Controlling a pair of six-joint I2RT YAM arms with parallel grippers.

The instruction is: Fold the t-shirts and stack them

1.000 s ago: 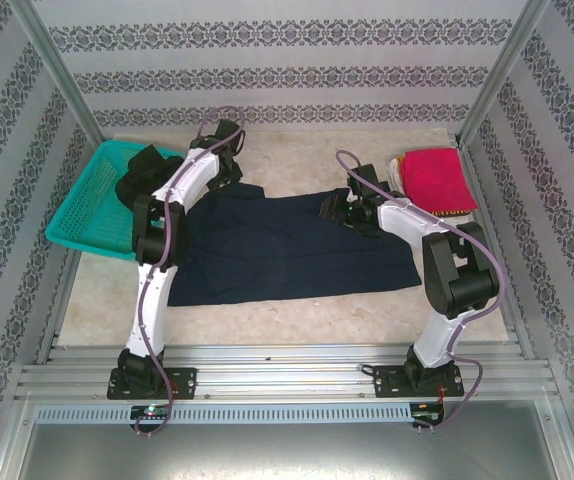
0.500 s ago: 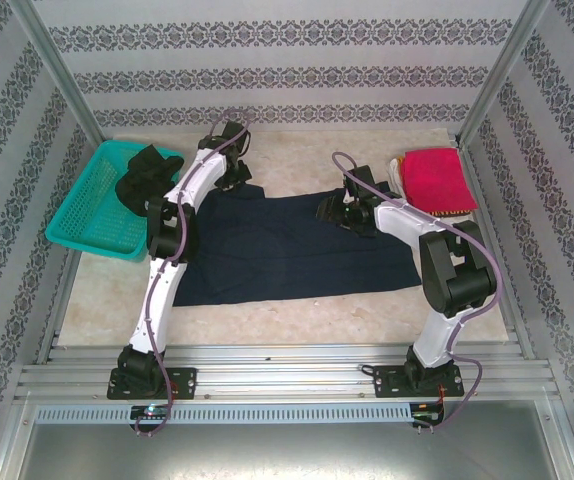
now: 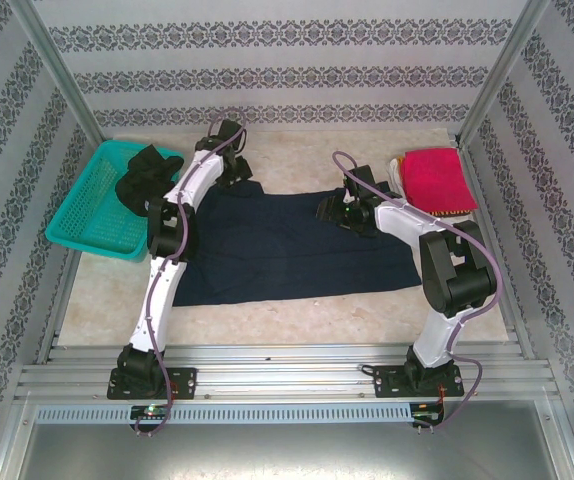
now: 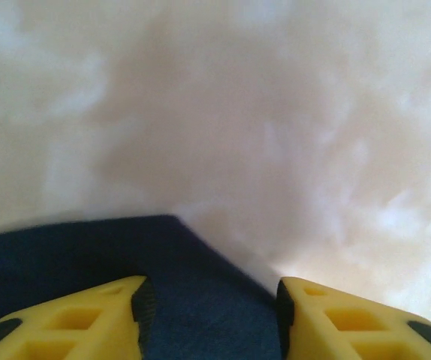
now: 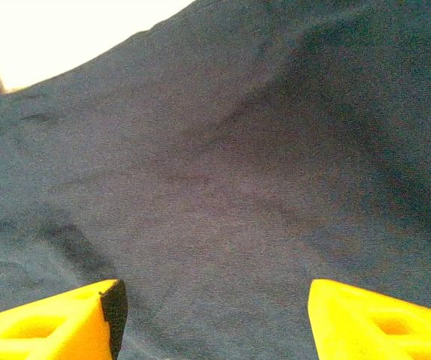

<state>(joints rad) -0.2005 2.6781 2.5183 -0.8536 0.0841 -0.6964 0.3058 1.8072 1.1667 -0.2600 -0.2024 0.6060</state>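
A large navy t-shirt (image 3: 287,245) lies spread flat across the middle of the table. My left gripper (image 3: 235,178) is at its far left corner. In the left wrist view the jaws (image 4: 209,304) stand open, with the navy corner (image 4: 88,247) lying between and beneath the yellow fingers (image 4: 88,319). My right gripper (image 3: 332,210) hovers low over the shirt's far right part, open, its fingers (image 5: 65,319) wide apart above flat navy cloth (image 5: 223,172). A folded pinkish-red t-shirt (image 3: 435,178) lies at the back right. A black t-shirt (image 3: 142,172) is bunched in the basket.
The teal mesh basket (image 3: 82,215) sits at the back left, close to the left arm. Patterned walls and metal posts (image 3: 62,75) enclose the table. Bare marble table (image 3: 297,315) shows in front of the navy shirt, and metal rails run along the near edge.
The left arm's elbow has swung right while its gripper stayed at the shirt's far left corner. The right arm has barely moved.
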